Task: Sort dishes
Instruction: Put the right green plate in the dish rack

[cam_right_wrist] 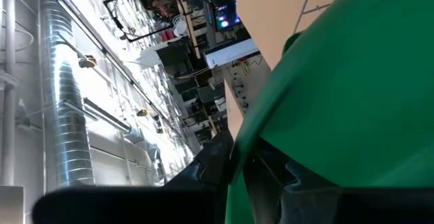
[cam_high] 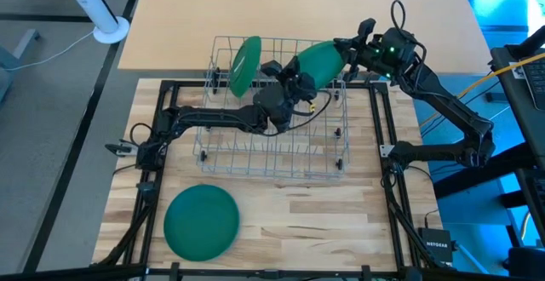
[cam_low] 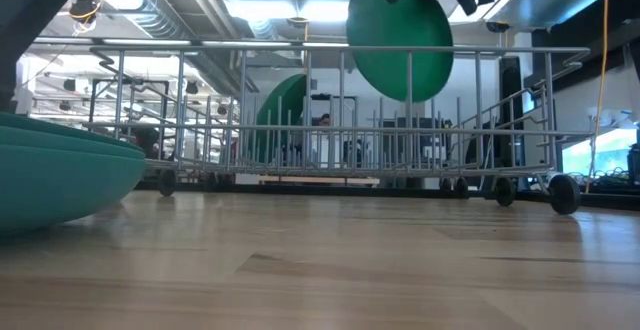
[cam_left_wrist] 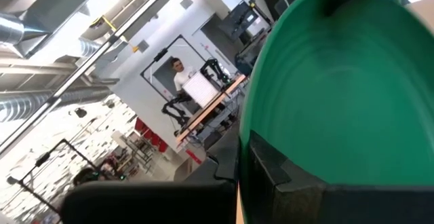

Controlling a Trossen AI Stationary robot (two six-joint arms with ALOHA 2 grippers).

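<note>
Item: green plate (cam_high: 322,62), held on edge above the wire rack (cam_high: 272,166), pinched at its rim by both the right gripper (cam_high: 351,53) and the left gripper (cam_high: 300,83) (left pressed fully together on the rim). Second plate (cam_high: 244,65) stands slotted beside the left gripper. Stack of teal plates (cam_high: 201,221) lies well apart on the table (cam_high: 341,221). Step, judged: handover or placing. Next calls for one gripper releasing, then lowering between tines.

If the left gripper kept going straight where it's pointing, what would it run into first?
The left gripper, shut, already touches the round green plastic plate held up by the right gripper over the wire rack; that plate comes first.
</note>
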